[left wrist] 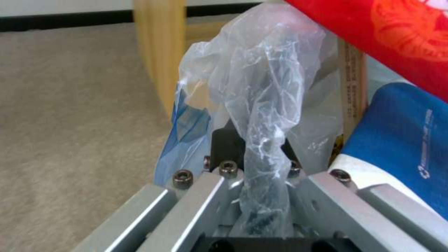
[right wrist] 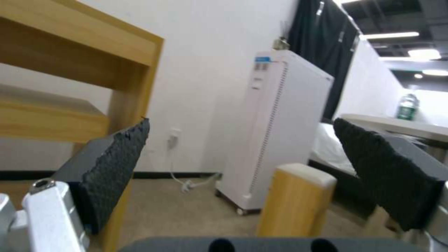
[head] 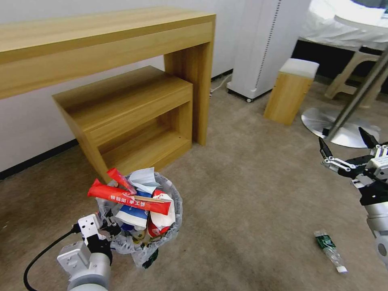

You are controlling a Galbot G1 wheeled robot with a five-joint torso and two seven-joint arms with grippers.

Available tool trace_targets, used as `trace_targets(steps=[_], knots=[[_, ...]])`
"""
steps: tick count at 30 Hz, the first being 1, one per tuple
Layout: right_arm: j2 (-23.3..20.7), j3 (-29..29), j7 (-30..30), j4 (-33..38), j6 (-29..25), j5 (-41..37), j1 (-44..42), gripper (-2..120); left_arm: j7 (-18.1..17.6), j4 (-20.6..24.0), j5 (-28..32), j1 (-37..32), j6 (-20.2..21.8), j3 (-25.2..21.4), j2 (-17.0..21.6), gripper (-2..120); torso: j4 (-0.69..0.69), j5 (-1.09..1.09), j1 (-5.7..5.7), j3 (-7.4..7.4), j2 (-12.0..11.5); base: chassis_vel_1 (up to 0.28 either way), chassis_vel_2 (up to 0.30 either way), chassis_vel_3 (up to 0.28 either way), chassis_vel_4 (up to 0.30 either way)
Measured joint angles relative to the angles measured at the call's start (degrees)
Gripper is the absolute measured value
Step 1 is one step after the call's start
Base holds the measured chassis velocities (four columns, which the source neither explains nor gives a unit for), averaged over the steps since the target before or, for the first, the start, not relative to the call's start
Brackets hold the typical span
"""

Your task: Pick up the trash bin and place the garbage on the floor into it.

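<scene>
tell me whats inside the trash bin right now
The trash bin, held by the left claw, is piled past its rim: a long red snack packet, a blue-white paper cup, a pale blue tissue and a wooden stick. Anything deeper is covered.

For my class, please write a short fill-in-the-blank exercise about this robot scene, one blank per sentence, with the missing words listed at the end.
1. The left gripper is shut on the trash bin's plastic ____.
2. The right gripper hangs above the floor with its fingers ____.
3. The green-label plastic bottle lies on the ____.
4. The long snack packet lying across the bin's top is ____.

Missing words: liner; open; floor; red
</scene>
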State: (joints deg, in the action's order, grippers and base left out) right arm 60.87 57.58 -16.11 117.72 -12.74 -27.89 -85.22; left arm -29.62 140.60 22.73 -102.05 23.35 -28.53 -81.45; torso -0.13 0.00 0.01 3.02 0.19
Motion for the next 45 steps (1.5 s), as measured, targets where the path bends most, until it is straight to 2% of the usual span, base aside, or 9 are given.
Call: trace_targets(steps=[24, 32, 35, 37, 38, 40, 41, 42, 45], knots=[[1.25, -3.57, 1.15, -2.69, 1.95, 0.95, 0.71, 100, -0.28, -1.01, 1.07, 1.78, -1.33, -0.74, 0.34, 0, -0.03, 0.00, 0.00, 0.00, 0.00, -0.112, -0.112, -0.111, -0.113], [-1.15, -7.48, 2.53, -2.36, 14.35, 0.87, -1.46, 100, -0.37, -0.84, 1.31, 1.24, -1.83, -0.73, 0.32, 0, 0.01, 0.00, 0.00, 0.00, 0.00, -0.019, -0.021, -0.021, -0.018], [-3.08, -11.50, 1.74, -3.27, 19.90, 1.01, -2.10, 100, -0.34, -0.69, 0.83, 0.68, -1.96, -0.33, 0.00, 0, 0.00, -0.01, 0.00, 0.00, 0.00, 0.000, 0.000, 0.000, 0.000], [-4.19, -19.51, 0.80, -6.51, 27.79, 5.83, -1.79, 100, -0.16, -0.26, 0.08, -0.13, -2.04, 0.09, -0.46, 0, 0.00, 0.00, 0.00, 0.00, 0.00, 0.000, 0.000, 0.000, 0.000], [-4.19, -19.51, 0.80, -6.51, 27.79, 5.83, -1.79, 100, -0.16, -0.26, 0.08, -0.13, -2.04, 0.09, -0.46, 0, 0.00, 0.00, 0.00, 0.00, 0.00, 0.000, 0.000, 0.000, 0.000], [-4.13, -22.25, 2.27, -8.04, 32.35, 8.87, -0.74, 100, -0.14, 0.20, 0.13, -0.37, -2.04, -0.16, -0.43, 0, 0.00, 0.01, 0.00, 0.00, 0.00, 0.000, 0.000, 0.000, 0.000], [-3.89, -23.57, 4.03, -9.52, 37.94, 11.13, 0.89, 100, -0.14, 0.55, 0.27, -0.53, -2.04, -0.49, -0.36, 0, 0.00, 0.00, -0.01, 0.00, 0.00, 0.000, 0.000, 0.000, 0.000], [-3.89, -23.57, 4.03, -9.52, 37.94, 11.13, 0.89, 100, -0.14, 0.55, 0.27, -0.53, -2.04, -0.49, -0.36, 0, 0.00, 0.00, -0.01, 0.00, 0.00, 0.000, 0.000, 0.000, 0.000], [-3.93, -24.90, 4.92, -13.56, 44.63, 12.86, 4.13, 100, -0.14, 0.85, 0.42, -0.84, -2.04, -0.78, -0.30, 0, 0.00, 0.00, -0.01, 0.00, 0.00, 0.000, 0.000, 0.000, 0.000]])
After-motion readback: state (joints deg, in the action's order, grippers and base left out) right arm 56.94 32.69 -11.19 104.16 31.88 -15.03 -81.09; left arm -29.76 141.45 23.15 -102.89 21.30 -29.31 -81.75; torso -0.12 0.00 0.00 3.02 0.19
